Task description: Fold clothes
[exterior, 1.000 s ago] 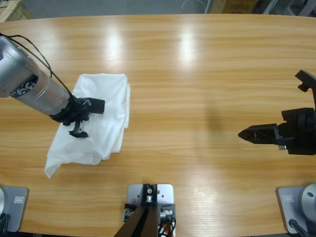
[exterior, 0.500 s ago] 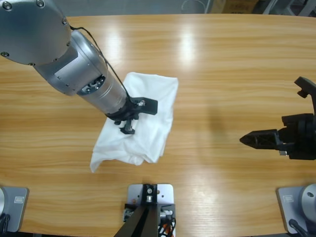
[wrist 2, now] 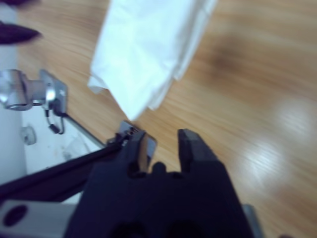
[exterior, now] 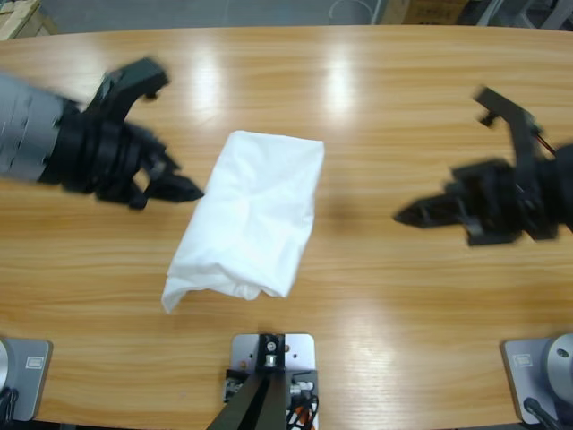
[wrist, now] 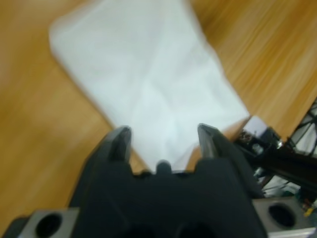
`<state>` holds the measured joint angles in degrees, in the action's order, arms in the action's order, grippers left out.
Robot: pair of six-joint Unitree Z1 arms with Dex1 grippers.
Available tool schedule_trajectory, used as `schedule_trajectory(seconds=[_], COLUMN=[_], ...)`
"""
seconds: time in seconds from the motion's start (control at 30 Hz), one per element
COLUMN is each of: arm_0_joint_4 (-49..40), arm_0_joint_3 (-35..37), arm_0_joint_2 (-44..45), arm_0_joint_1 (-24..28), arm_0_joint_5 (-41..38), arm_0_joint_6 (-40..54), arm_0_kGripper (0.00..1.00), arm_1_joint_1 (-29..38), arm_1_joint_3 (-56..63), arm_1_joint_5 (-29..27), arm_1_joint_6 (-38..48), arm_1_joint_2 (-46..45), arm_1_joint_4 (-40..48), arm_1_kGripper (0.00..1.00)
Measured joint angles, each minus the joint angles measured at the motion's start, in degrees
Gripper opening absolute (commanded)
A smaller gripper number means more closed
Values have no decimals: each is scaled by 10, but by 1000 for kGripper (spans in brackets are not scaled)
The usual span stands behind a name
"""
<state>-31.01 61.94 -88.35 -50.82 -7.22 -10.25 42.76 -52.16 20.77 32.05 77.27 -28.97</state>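
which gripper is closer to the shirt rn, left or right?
The left gripper: its tips sit just off the folded white shirt's edge. The right gripper is separated from it by bare table.

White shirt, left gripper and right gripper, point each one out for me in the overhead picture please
white shirt (exterior: 251, 219), high view, middle of the folded cloth.
left gripper (exterior: 179, 185), high view, between its black jaw tips beside the shirt.
right gripper (exterior: 407, 214), high view, at its black jaw tips pointing toward the shirt.

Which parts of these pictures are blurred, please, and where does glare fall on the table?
High view: both grippers, left and right, are smeared; the shirt is sharp; two pale glare patches lie on the far table. Both wrist views are soft all over.
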Motion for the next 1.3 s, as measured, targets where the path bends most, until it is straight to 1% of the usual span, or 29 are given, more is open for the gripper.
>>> schedule_trajectory(seconds=[0.07,0.17,0.3,0.47,0.6,0.73,0.83,1.0,1.13,1.3], arm_0_joint_4=[42,97,137,185,200,202,204,233,256,267], arm_0_joint_3=[-64,-120,-150,-164,-164,-168,-179,-204,-207,-212], arm_0_joint_2=[15,19,19,6,-16,-33,-46,-78,-113,-122], arm_0_joint_1=[1,2,-1,-32,-71,-91,-95,-96,-96,-96], arm_0_joint_5=[-1,-10,-17,-26,-32,-32,-32,-32,-32,-32], arm_0_joint_6=[-79,-140,-187,-239,-258,-276,-283,-288,-289,-289], arm_0_kGripper=[0,0,0,0,0,0,0,0,0,0], arm_1_joint_1=[-17,-32,-37,-37,-37,-37,-37,-37,-37,-37], arm_1_joint_3=[-34,-81,-132,-149,-149,-149,-149,-149,-149,-149], arm_1_joint_5=[30,65,92,103,114,122,123,123,123,123], arm_1_joint_6=[-9,-12,-13,-14,-21,-21,-21,-21,-22,-23], arm_1_joint_2=[39,102,193,274,304,324,334,351,364,382], arm_1_joint_4=[12,43,67,94,111,125,132,145,145,145], arm_1_kGripper=[0,0,0,0,0,0,0,0,0,0])
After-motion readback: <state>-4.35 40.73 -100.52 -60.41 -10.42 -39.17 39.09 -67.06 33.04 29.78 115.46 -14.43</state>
